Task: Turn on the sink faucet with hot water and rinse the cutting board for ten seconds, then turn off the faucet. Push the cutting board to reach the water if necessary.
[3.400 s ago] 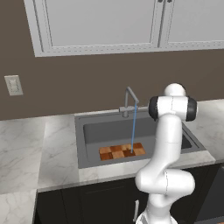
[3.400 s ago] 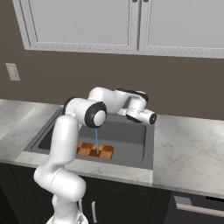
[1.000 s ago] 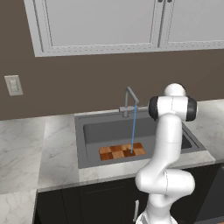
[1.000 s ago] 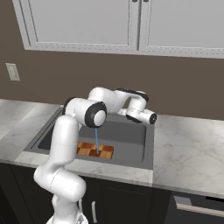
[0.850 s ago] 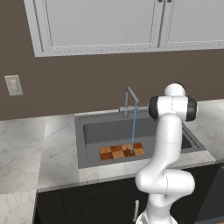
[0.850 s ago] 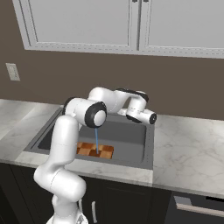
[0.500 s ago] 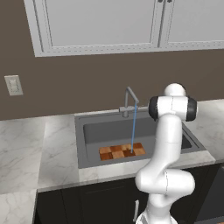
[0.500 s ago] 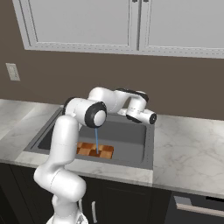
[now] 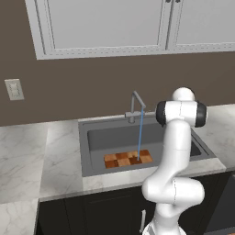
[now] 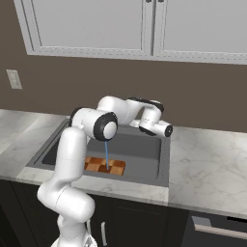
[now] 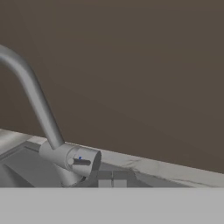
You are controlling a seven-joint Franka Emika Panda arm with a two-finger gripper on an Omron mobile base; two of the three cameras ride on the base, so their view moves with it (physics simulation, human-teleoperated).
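The dark grey sink point(image 9: 94, 137) is set in the marble counter. From the faucet point(image 9: 136, 104) a thin pale blue stream of water point(image 9: 139, 137) falls straight onto the checkered cutting board point(image 9: 127, 159), which lies flat on the basin floor near the front wall. In the right base view the water point(image 10: 105, 155) lands on the cutting board point(image 10: 104, 166) beside my forearm. My gripper point(image 11: 112, 178) is shut with nothing in it, its tips close to the right of the faucet's short side lever point(image 11: 81, 162). The spout point(image 11: 34, 95) rises to the upper left.
Marble counter point(image 10: 212, 169) runs on both sides of the sink. White wall cabinets point(image 9: 105, 25) hang above, against a brown wall with an outlet point(image 9: 13, 89) at the left. Dark base cabinets point(image 10: 144, 219) stand below.
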